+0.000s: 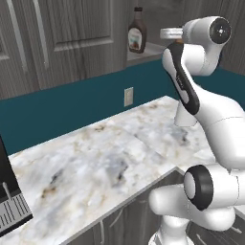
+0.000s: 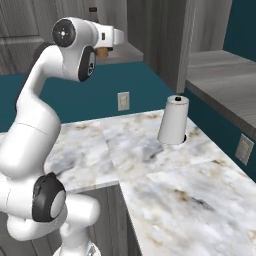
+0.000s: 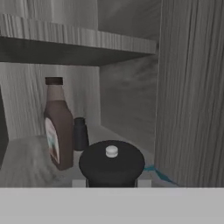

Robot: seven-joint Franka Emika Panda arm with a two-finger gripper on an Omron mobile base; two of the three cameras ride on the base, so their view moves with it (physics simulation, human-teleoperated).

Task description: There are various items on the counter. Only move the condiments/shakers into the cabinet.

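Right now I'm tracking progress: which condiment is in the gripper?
The wooden shaker with the dark cap, right at the gripper; the squeeze bottle and small shaker stand on the shelf.

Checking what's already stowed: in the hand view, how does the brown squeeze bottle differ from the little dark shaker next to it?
The squeeze bottle is much taller than the dark shaker. The bottle carries a pale label; no label is visible on the shaker. The bottle stands nearer the camera, the shaker just behind it. Both stand upright on the cabinet shelf.
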